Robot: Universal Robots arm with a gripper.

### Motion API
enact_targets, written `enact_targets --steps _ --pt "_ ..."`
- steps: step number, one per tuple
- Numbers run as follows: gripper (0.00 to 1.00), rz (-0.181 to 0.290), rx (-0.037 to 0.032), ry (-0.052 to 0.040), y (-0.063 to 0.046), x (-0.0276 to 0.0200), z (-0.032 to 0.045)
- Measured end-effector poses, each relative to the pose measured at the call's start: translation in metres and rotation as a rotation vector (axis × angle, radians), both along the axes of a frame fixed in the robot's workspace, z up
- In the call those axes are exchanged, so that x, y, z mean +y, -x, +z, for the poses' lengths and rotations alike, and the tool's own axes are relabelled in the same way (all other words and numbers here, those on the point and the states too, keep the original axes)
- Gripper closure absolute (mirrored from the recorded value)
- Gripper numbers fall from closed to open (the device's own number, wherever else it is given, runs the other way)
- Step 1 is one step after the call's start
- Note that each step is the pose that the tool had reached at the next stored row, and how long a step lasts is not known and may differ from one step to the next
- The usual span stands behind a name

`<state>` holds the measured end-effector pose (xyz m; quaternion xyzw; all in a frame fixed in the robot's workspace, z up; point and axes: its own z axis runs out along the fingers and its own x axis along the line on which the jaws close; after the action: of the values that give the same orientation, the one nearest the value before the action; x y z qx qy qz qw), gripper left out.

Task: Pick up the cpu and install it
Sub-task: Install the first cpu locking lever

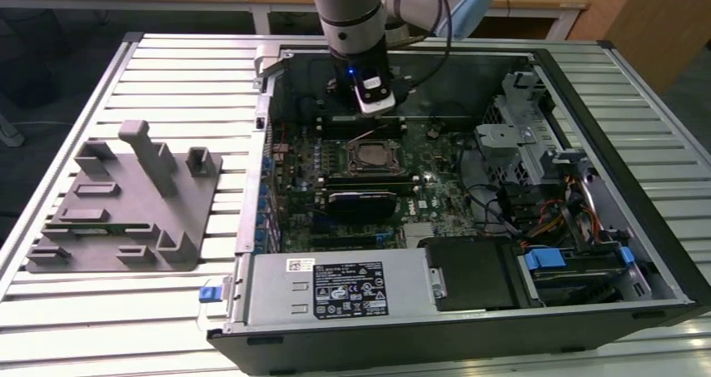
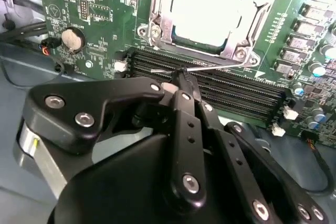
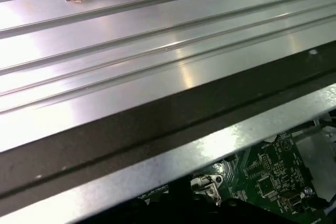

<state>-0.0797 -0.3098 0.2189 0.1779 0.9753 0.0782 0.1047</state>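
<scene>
Gripper (image 2: 184, 80) at lower centre, fingers pinched together on the socket's thin metal lever — cpu (image 2: 207, 11) seated in socket (image 2: 157, 19), top centre; print unreadable.

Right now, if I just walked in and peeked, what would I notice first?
First, the robot arm reaching down into the open computer case, with its gripper just above the motherboard. In the second wrist view the gripper's black fingers meet over the memory slots, next to the socket where the shiny cpu already sits. A grey holder lies on the table at the exterior view's left.
</scene>
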Motion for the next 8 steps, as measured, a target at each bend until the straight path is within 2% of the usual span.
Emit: enact_targets --steps 8 --pt "0.89 -0.050 -0.0130 0.0001 0.0000 0.0000 -0.0083"
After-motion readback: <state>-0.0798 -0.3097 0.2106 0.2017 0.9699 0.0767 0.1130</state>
